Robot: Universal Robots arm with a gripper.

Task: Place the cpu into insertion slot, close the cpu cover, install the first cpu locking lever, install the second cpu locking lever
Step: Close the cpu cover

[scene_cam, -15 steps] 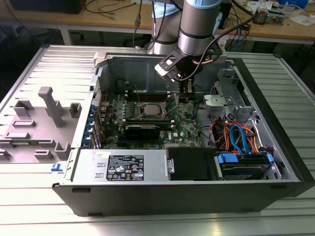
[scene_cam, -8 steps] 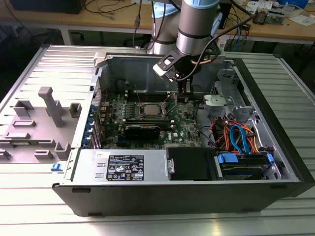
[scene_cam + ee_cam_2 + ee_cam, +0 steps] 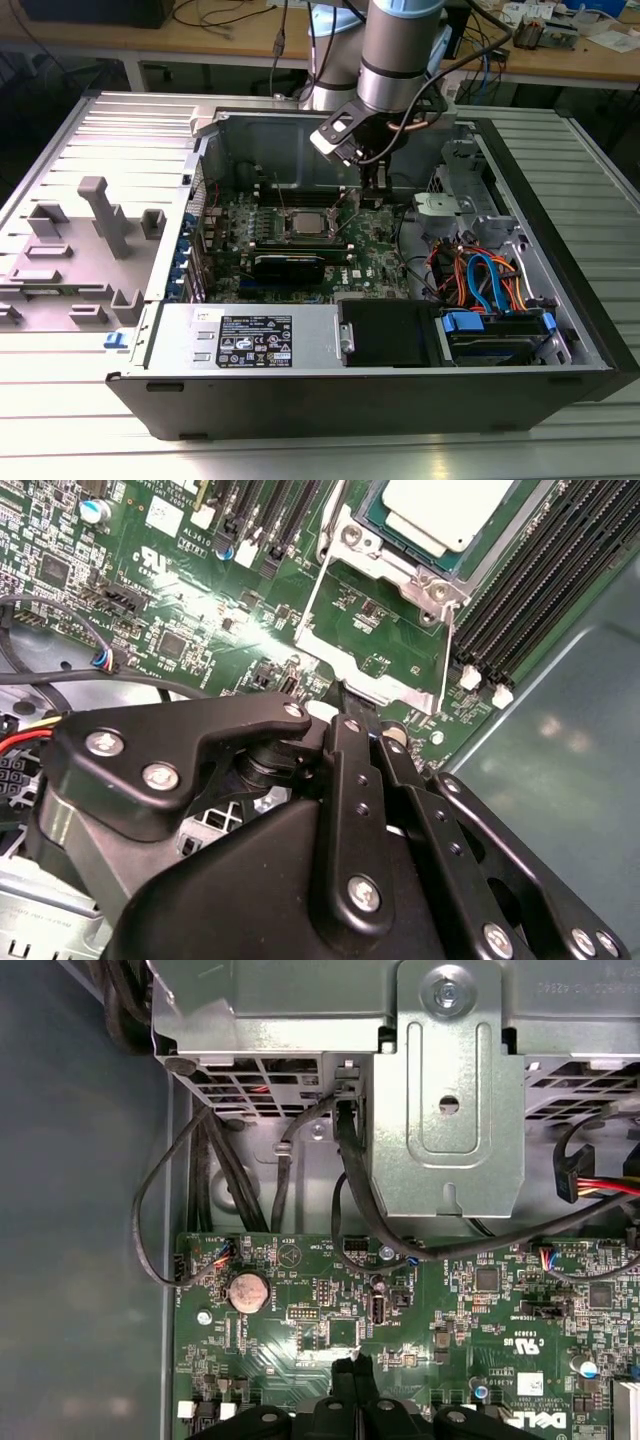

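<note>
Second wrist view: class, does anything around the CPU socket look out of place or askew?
Yes: the cpu cover is swung open off the insertion slot, green board showing through its window, leaving the seated cpu uncovered. The gripper is at its free edge.

The cpu [image 3: 440,510]: silver-grey square, seated flat in the insertion slot [image 3: 395,565]. The cpu cover [image 3: 390,687]: silvery windowed frame, swung open, lying just beside the insertion slot.
</note>
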